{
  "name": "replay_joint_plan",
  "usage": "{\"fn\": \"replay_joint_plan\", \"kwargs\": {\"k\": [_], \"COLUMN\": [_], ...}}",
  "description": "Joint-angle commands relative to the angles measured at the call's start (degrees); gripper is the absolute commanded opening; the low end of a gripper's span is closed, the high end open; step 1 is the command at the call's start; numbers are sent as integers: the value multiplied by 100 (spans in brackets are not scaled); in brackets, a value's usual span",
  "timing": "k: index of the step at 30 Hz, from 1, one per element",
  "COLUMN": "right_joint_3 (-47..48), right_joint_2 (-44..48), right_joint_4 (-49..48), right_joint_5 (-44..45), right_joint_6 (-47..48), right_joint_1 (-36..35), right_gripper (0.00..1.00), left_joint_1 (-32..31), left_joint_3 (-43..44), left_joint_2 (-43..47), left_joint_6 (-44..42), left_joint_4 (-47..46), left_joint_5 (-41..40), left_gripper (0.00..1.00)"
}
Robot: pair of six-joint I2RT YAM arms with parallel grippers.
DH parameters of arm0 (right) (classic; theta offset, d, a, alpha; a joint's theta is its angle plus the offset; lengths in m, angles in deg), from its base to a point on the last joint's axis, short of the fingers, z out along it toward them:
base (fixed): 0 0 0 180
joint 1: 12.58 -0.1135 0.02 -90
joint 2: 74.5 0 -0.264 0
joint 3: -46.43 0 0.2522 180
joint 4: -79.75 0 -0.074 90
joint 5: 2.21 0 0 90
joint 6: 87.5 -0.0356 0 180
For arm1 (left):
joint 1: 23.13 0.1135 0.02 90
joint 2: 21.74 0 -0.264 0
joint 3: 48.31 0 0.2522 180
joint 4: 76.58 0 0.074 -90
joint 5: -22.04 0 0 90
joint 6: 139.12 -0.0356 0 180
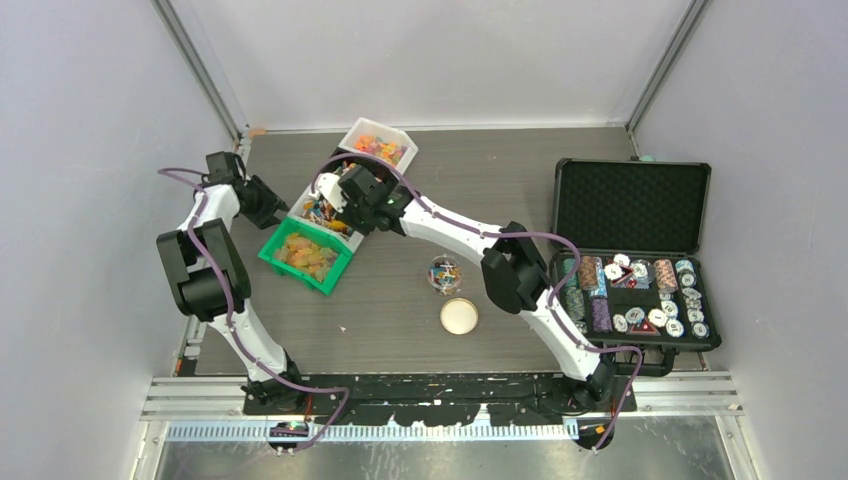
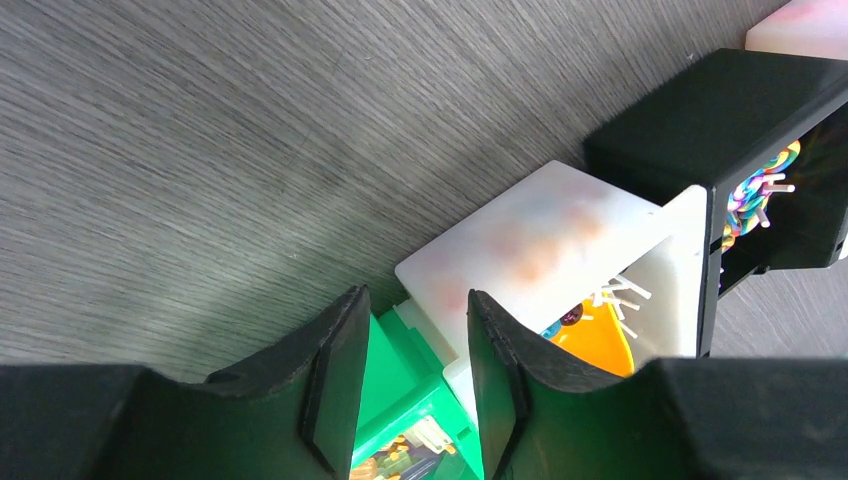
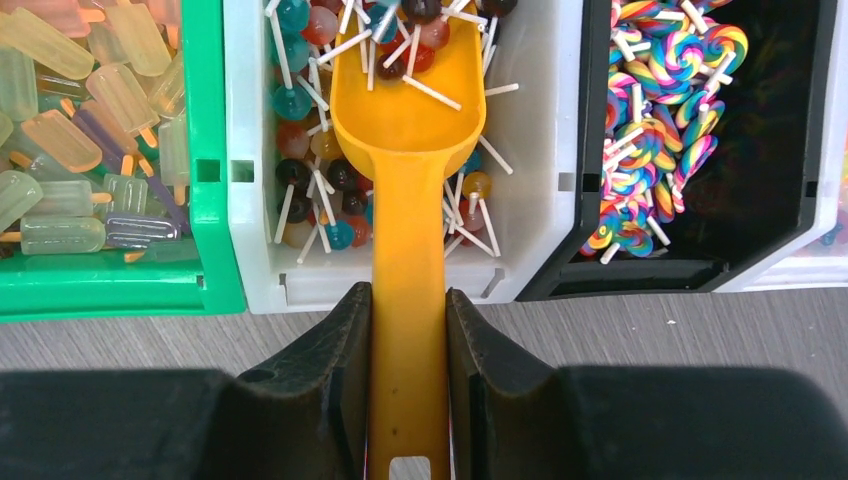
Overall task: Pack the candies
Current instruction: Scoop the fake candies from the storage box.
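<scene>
My right gripper is shut on the handle of the orange scoop. The scoop's bowl lies in the white bin and holds several ball lollipops. The green bin to its left holds popsicle-shaped gummy candies. The black bin to its right holds swirl lollipops. My left gripper has its jaws closed in on the corner rim of the green bin, beside the white bin. In the top view the left gripper and the right gripper flank the bins.
A second white bin of mixed sweets stands at the back. A small clear jar with a few candies and its round lid stand mid-table. An open black case with striped poker chips fills the right side.
</scene>
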Motion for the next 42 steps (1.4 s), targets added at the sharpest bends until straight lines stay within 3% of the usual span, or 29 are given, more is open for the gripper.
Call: {"fn": "replay_joint_plan", "kwargs": {"k": [1,7,15,19,26,30,40,42], "right_joint_3": [-355,-462,-1449,-2159,-3498,-3829,-4456,-4569], "right_joint_2": [487,802,1397,1605,1883,2034,2489,2573], "right_joint_4": [-599,-569,-1203,-1909,-3986,-4486,-5220,-5264], "right_joint_5": [-117,11,-63,-149,-365,-250,15,59], "right_joint_6": [-228,-283,-431,-731,-1347,-1383,-1395,-1396], "right_joint_1": [4,10,84,169,250,254,254,250], "right_gripper": [0,0,0,0,0,0,0,0], "left_joint_1": [67,133,166,170,173,175,71,40], "left_joint_3": [159,159,69,79,107,157,780,845], "left_joint_2": [47,170,253,293,423,518,1410,1583], "left_joint_6": [-17,65,223,267,254,222,-136,-130], "left_joint_4": [4,-51,-101,-114,-66,1,613,678], "left_joint_5": [38,-9,2,35,45,-35,-548,-522], "left_gripper": [43,43,46,47,48,49,68,92]}}
